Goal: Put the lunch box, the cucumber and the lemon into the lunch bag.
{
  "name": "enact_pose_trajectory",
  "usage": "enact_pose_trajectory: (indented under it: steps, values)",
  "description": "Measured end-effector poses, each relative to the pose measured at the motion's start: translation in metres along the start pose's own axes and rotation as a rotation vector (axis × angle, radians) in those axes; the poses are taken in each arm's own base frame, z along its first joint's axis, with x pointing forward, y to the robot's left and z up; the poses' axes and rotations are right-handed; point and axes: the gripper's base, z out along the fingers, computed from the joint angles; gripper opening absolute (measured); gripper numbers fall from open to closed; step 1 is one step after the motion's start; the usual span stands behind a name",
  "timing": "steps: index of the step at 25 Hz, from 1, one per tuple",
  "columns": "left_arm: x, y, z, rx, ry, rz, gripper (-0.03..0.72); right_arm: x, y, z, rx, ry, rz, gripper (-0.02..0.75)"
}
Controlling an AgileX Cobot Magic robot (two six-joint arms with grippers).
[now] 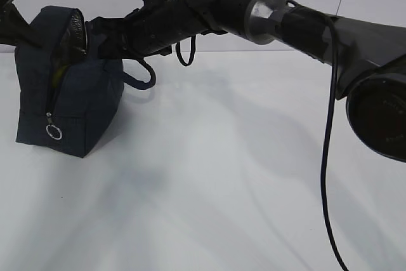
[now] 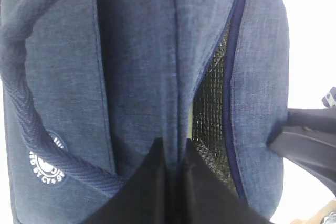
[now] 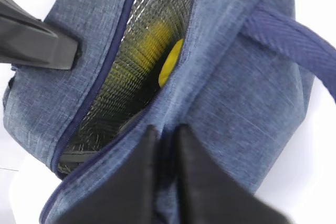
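One lunch bag (image 1: 66,87), dark navy and boxy, stands upright at the left of a white table (image 1: 241,176), its zipper open along the top and down one end, with a single metal ring pull (image 1: 54,132) hanging low on that end. Inside the bag's gaping mouth, against the silver quilted lining (image 3: 131,61), one lemon (image 3: 170,61) shows as a yellow oval; the lunch box and cucumber cannot be made out. Two loop handles are visible, one (image 1: 143,74) drooping off the bag's right side, the other (image 2: 31,93) curving over a white round logo (image 2: 46,163) on the bag's panel. Two grippers pinch the fabric on opposite sides of the opening: the left gripper (image 2: 173,166) has its jaws narrowed onto a fold of the bag's edge, and the right gripper (image 3: 165,150) is likewise closed tight on the rim beside the lemon. The right arm (image 1: 254,14) stretches across the frame above the table toward the bag.
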Motion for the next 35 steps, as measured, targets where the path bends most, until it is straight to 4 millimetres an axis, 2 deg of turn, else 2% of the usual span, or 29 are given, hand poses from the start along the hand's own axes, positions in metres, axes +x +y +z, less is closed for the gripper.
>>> enact_pose_trajectory:
  steps: [2, 9, 17, 24, 30, 35]
  values:
    - [0.0, -0.001, 0.001, 0.002, 0.001, 0.001, 0.005, 0.0, 0.0, 0.0, 0.0, 0.0, 0.0, 0.019]
    - [0.002, -0.016, 0.011, 0.025, 0.02, 0.026, 0.005, 0.0, 0.0, -0.004, 0.047, 0.036, -0.078, 0.008]
    - [0.004, -0.039, 0.022, 0.125, 0.023, 0.021, 0.005, -0.012, 0.005, -0.035, 0.258, 0.185, -0.205, 0.008]
    - [0.016, -0.078, 0.047, 0.181, 0.08, 0.078, 0.005, -0.021, 0.013, -0.064, 0.405, 0.304, -0.231, 0.008]
    - [0.027, -0.104, 0.063, 0.226, 0.121, 0.106, 0.005, -0.036, 0.018, -0.086, 0.526, 0.281, -0.25, 0.007]
    - [0.032, -0.116, 0.07, 0.243, 0.137, 0.112, 0.005, -0.042, 0.021, -0.097, 0.582, 0.264, -0.268, 0.007]
